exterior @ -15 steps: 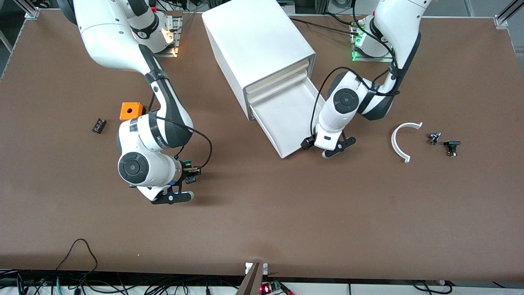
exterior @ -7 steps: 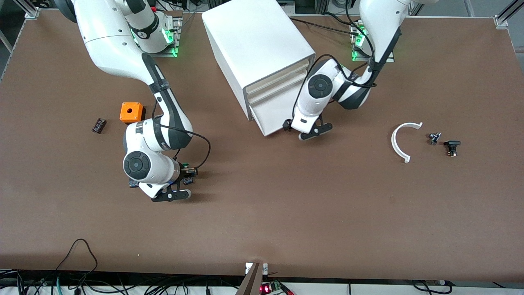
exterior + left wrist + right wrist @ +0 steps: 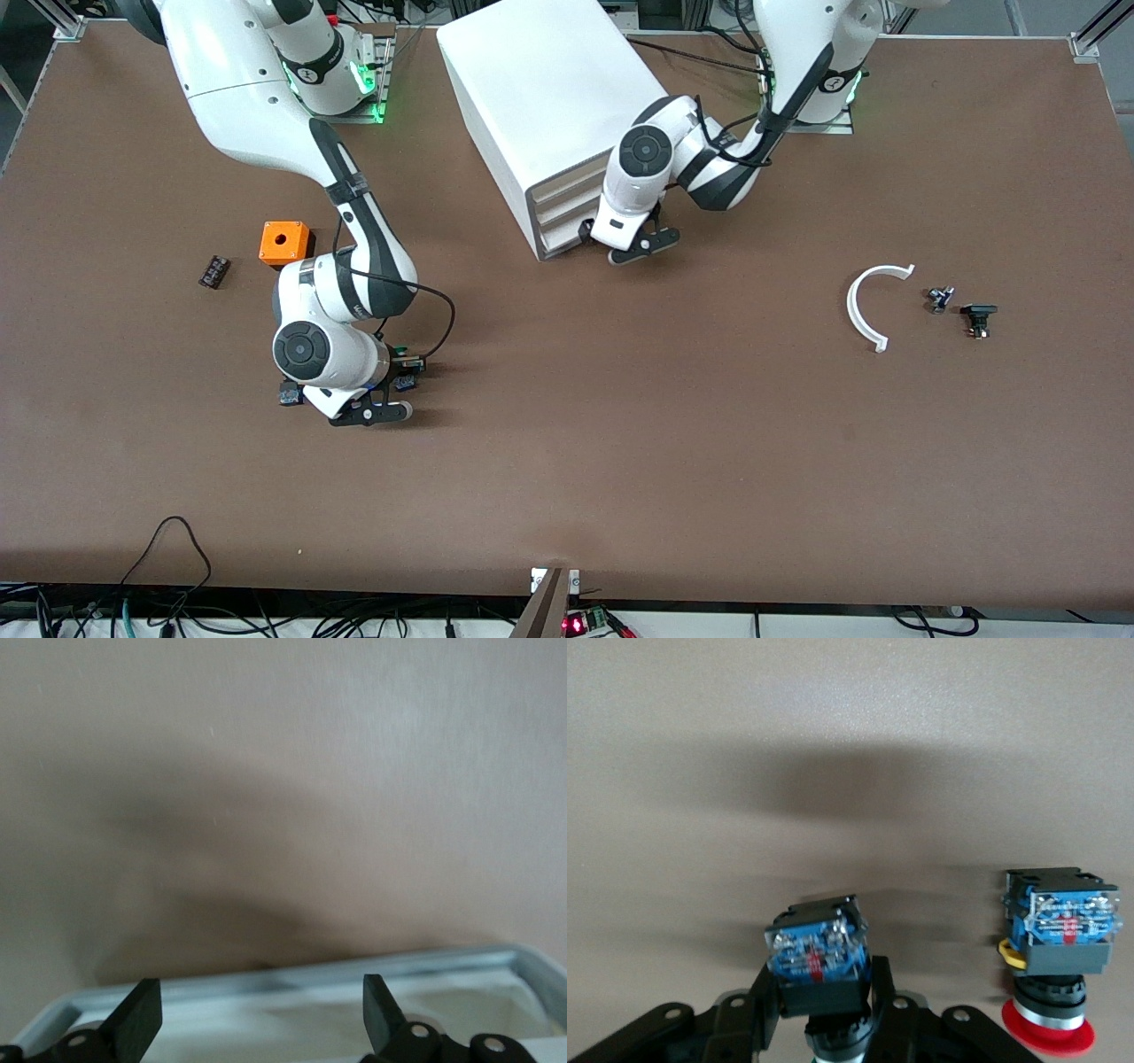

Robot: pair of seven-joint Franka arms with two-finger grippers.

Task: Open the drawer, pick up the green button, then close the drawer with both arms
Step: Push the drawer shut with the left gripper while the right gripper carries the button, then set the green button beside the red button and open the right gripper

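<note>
Right gripper [image 3: 387, 396], lower left of front view, clasps the button [image 3: 818, 958]; left gripper [image 3: 620, 243], spread wide, touches drawer [image 3: 558, 232].

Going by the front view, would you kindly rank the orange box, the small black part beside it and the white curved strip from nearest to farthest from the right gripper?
From the right gripper:
1. Orange box, close by, farther from the front camera.
2. Small black part, toward the right arm's end of the table.
3. White curved strip, toward the left arm's end.
</note>
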